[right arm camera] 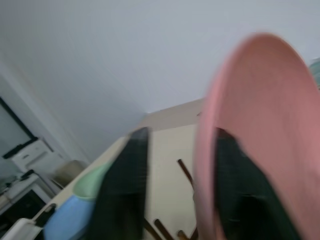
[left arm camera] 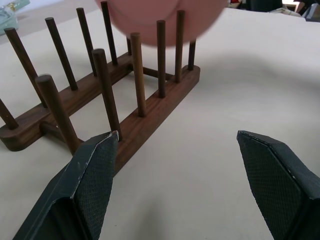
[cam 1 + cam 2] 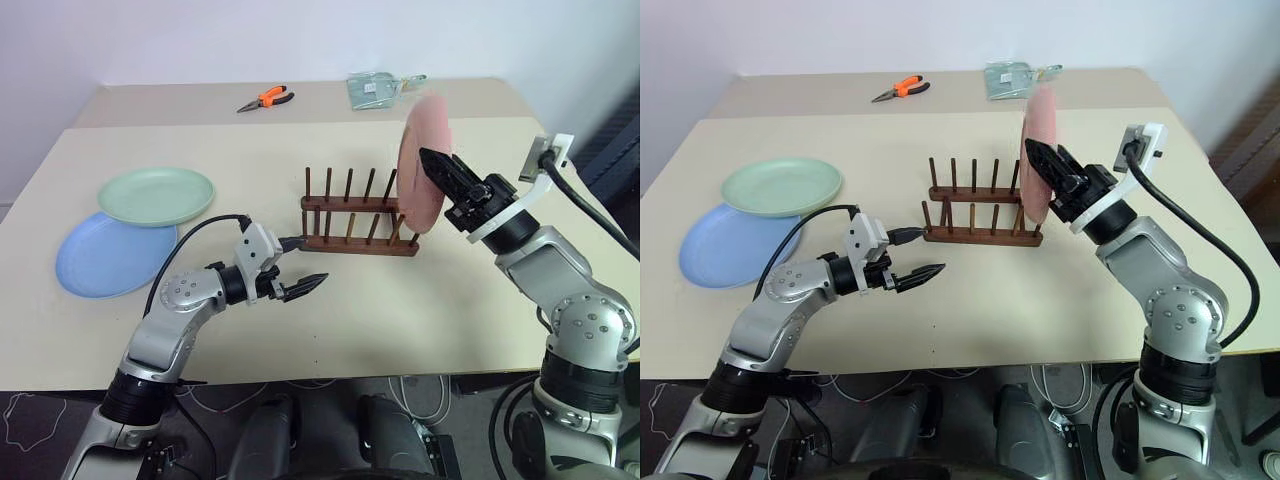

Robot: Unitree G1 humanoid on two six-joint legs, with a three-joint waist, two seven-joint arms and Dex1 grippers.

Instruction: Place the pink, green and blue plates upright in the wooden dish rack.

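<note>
Smooth beige tabletop (image 3: 400,310) under a plain pale wall carries the dark wooden dish rack (image 3: 358,215) at centre frame, its thin round pegs upright. At its right end the matte pink plate (image 3: 424,165) stands on edge, the right gripper (image 3: 437,172) straddling its rim with fingers parted. Left gripper (image 3: 300,266) hovers spread and empty. Green plate (image 3: 156,195) overlaps blue plate (image 3: 112,254) at left.
</note>
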